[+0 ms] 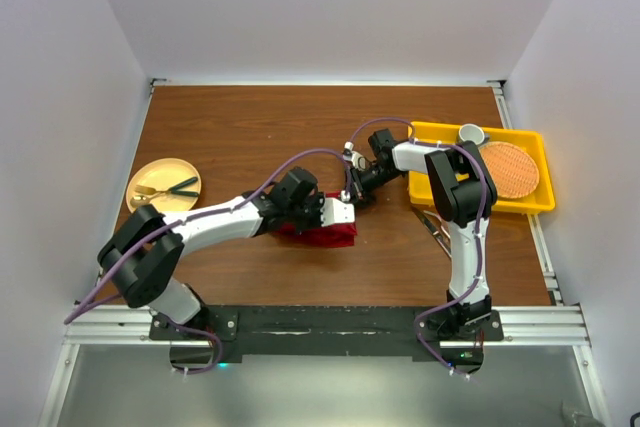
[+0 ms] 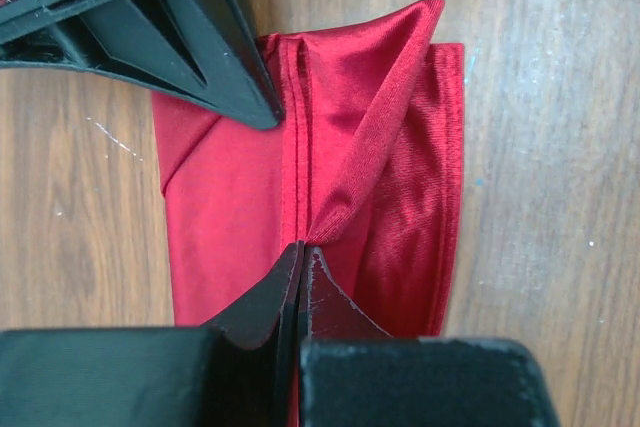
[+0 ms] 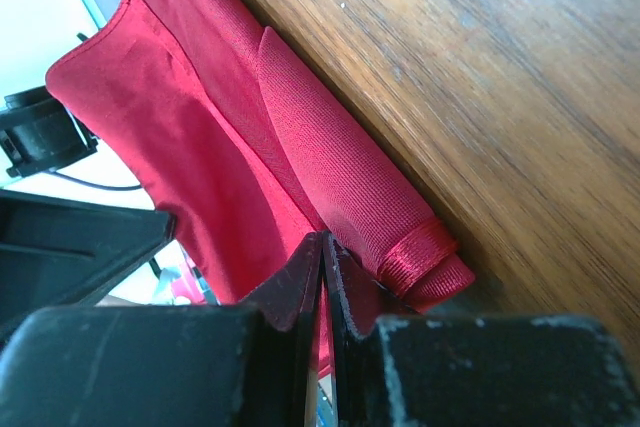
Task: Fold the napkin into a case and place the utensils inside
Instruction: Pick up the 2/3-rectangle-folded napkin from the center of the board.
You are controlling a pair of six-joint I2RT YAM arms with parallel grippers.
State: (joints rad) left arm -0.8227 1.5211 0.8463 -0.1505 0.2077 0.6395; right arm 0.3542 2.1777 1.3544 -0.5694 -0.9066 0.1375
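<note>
While the red napkin (image 1: pixel 322 238) lies folded on the brown worktop (image 1: pixel 230 137), near the middle, the left hand (image 2: pixel 302 252) is pinched tight on a raised fold of it. The right hand (image 3: pixel 323 242) is pinched on its edge too. The utensils (image 1: pixel 434 224) lie just beside the yellow tray (image 1: pixel 510 134).

Most of napkin (image 1: pixel 318 238) hidden under left claw (image 1: pixel 345 225), plate items (image 1: pixel 172 187) too small to identify
</note>
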